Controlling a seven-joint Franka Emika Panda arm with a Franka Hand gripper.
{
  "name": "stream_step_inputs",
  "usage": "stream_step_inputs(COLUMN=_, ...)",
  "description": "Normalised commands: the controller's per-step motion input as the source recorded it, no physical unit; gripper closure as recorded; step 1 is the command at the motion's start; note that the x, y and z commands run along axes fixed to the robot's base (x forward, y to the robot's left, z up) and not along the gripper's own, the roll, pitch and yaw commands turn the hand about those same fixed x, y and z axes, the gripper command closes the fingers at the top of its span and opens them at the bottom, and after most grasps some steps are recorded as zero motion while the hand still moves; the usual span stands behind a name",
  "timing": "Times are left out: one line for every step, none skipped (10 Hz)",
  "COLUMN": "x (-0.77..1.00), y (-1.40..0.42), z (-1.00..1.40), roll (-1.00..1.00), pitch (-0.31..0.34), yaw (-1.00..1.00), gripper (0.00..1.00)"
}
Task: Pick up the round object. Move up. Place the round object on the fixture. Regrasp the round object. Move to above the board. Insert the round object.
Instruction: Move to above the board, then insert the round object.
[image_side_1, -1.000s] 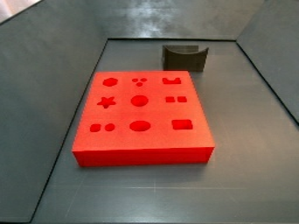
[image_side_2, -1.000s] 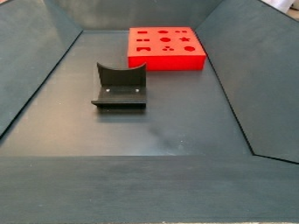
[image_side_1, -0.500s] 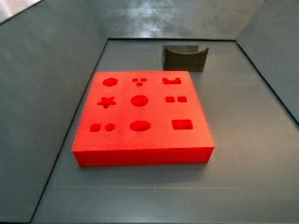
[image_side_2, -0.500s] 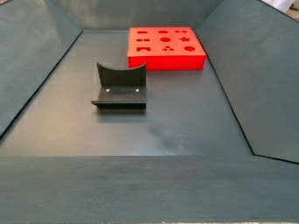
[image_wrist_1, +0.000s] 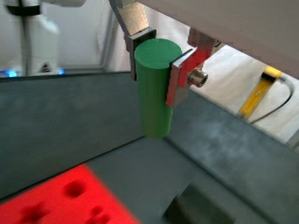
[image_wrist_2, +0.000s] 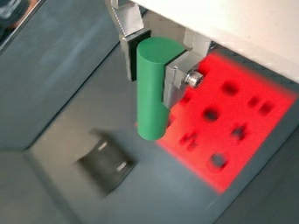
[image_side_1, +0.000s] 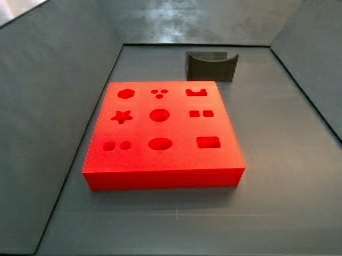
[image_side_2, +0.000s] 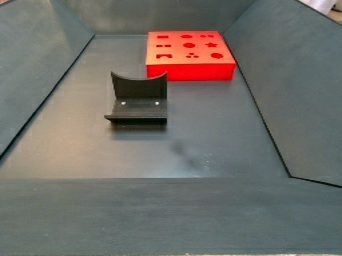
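Note:
In both wrist views my gripper (image_wrist_1: 159, 54) (image_wrist_2: 156, 57) is shut on the round object (image_wrist_1: 155, 92) (image_wrist_2: 152, 92), a smooth green cylinder hanging upright between the silver fingers, high above the floor. The red board (image_side_1: 160, 132) (image_side_2: 189, 54) with cut-out holes lies flat on the floor; a wrist view shows part of it (image_wrist_2: 233, 114) below and beside the peg. The dark fixture (image_side_1: 211, 65) (image_side_2: 136, 98) stands apart from the board, its notch bare; a wrist view shows it (image_wrist_2: 108, 163) far below. Neither side view shows the gripper or the peg.
Sloping dark grey walls (image_side_2: 40, 90) enclose the floor on all sides. Bare grey floor (image_side_2: 187, 145) lies between the fixture and the near wall. A yellow bar (image_wrist_1: 260, 92) shows beyond the wall in a wrist view.

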Motion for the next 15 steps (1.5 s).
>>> stream_step_inputs(x=-0.12, y=-0.80, z=-0.01, roll=-1.00, pitch=-0.011, yaw=-0.07, gripper=1.00)
stream_step_inputs(x=-0.07, y=-0.42, z=-0.01, roll=-1.00, pitch=-0.006, yaw=-0.07, gripper=1.00)
stream_step_inputs(x=-0.06, y=-0.22, z=0.00, roll=-1.00, pitch=-0.008, yaw=-0.07, gripper=1.00)
stream_step_inputs(x=-0.06, y=-0.13, z=0.00, roll=-1.00, pitch=-0.014, yaw=-0.07, gripper=1.00)
stream_step_inputs(x=-0.08, y=-0.03, z=0.00, roll=-0.74, pitch=-0.052, yaw=-0.04, gripper=1.00)
stream_step_inputs(x=-0.08, y=0.01, z=0.00, roll=-0.51, pitch=-0.058, yaw=-0.02, gripper=1.00)
stream_step_inputs(x=-0.06, y=0.01, z=0.00, roll=-0.34, pitch=-0.054, yaw=-0.02, gripper=1.00)
stream_step_inputs(x=-0.03, y=0.01, z=-0.01, roll=-0.22, pitch=-0.038, yaw=-0.01, gripper=1.00)
stream_step_inputs(x=0.00, y=0.00, z=-0.02, roll=0.00, pitch=0.000, yaw=0.00, gripper=1.00)
stream_step_inputs(x=0.00, y=0.00, z=-0.01, roll=0.00, pitch=-0.013, yaw=0.00, gripper=1.00)
stream_step_inputs(x=0.00, y=0.00, z=0.00, roll=0.00, pitch=0.000, yaw=-0.01, gripper=1.00)
stream_step_inputs(x=0.07, y=-0.01, z=-0.04, roll=0.00, pitch=0.000, yaw=-0.11, gripper=1.00)
stream_step_inputs(x=0.14, y=0.00, z=-0.13, roll=0.00, pitch=0.000, yaw=-0.16, gripper=1.00)
stream_step_inputs(x=0.17, y=0.00, z=-0.51, roll=0.00, pitch=0.000, yaw=-0.04, gripper=1.00)
stream_step_inputs(x=0.01, y=0.00, z=-0.73, roll=0.01, pitch=-0.049, yaw=-0.02, gripper=1.00)
